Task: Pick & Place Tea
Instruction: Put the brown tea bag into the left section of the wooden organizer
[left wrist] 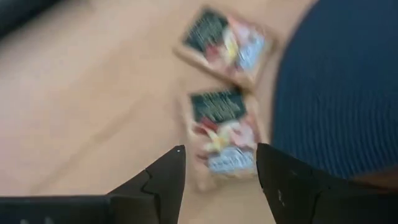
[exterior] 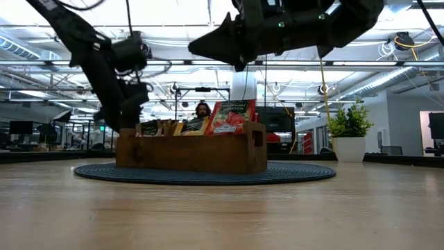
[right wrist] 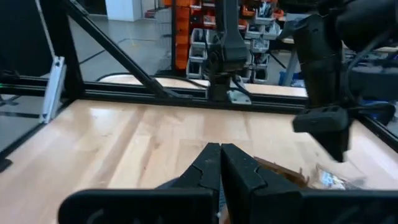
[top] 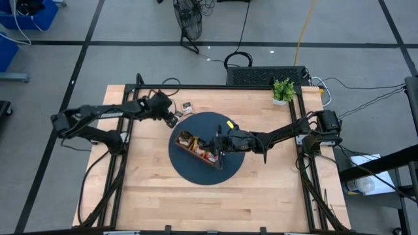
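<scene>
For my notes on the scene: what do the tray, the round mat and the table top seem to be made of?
Tray: seemingly wood, matte brown, plain flat boards with a cut handle hole.
Round mat: dark blue, dull; possibly fabric or rubber, cannot tell which.
Table top: light wood, visible plank seams and grain, slight sheen in the low view.

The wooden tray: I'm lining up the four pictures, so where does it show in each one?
High view: wooden tray lies at picture centre on the round dark mat.
Low view: centre-left, seen side-on, sachets sticking up from it.
Left wrist view: only a bit of it shows, at the lower right edge, on the mat.
Right wrist view: cannot tell; hidden behind the claw.
Shared landmark: the mat, in the high, low and left wrist views.
</scene>
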